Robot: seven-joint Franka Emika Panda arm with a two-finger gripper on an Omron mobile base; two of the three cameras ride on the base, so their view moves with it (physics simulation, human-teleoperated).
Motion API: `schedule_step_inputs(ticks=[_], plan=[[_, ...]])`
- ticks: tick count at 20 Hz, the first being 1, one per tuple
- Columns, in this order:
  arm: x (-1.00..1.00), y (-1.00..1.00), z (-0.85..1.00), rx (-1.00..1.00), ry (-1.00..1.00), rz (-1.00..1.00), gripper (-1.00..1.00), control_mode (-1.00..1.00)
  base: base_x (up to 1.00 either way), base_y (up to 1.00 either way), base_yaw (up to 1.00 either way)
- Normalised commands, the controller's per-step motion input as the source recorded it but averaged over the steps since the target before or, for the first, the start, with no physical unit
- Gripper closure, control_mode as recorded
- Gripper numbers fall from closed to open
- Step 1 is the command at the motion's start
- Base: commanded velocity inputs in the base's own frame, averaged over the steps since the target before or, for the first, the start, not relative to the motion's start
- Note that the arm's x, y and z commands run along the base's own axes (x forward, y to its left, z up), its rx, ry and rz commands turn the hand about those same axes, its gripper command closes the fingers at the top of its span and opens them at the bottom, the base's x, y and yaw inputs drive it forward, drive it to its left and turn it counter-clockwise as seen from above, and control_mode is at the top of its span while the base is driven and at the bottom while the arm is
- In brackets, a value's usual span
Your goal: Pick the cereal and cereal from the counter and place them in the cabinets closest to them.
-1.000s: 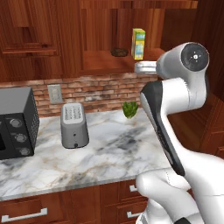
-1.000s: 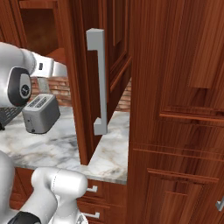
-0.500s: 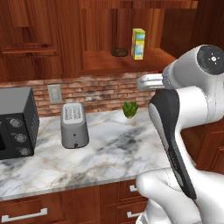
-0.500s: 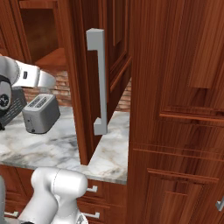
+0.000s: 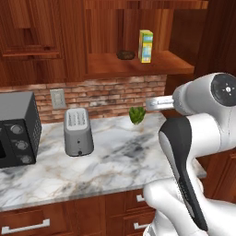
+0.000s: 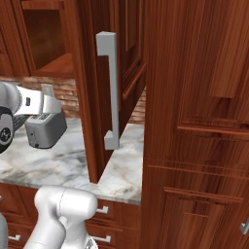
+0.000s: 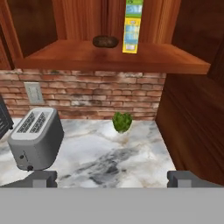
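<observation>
A yellow cereal (image 5: 145, 45) box with a green band stands upright on the wooden shelf of the open cabinets (image 5: 133, 67), beside a dark round item. In the hand view the cereal (image 7: 133, 27) is at the top centre, far above my gripper (image 7: 114, 179). The gripper is open, its two fingertips (image 7: 41, 178) spread wide with nothing between them. It hovers over the marble counter (image 7: 100, 162), below and in front of the shelf (image 7: 109, 57). From the left base view, my hand (image 5: 156, 102) points toward the brick wall, well under the box.
On the counter (image 5: 115, 161) stand a silver toaster (image 5: 77, 131), a black microwave (image 5: 16, 129) at the left and a green vegetable (image 5: 137, 115) by the wall. An open cabinet door with a silver handle (image 6: 109, 90) juts out on the right.
My hand has dropped from shelf height beside the yellow box to a lower spot over the counter, and the elbow swung right. The box stays on the shelf.
</observation>
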Motion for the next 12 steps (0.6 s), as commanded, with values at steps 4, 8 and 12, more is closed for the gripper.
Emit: schedule_step_inputs(ticks=[4,8,12], plan=[[0.00,0.00,0.00,0.00,0.00,0.00,-1.00,1.00,-0.42,0.07,0.00],[0.00,0.00,0.00,0.00,0.00,0.00,-1.00,1.00,-0.28,0.33,0.00],[0.00,0.00,0.00,0.00,0.00,0.00,-1.00,1.00,-0.28,0.43,0.00]])
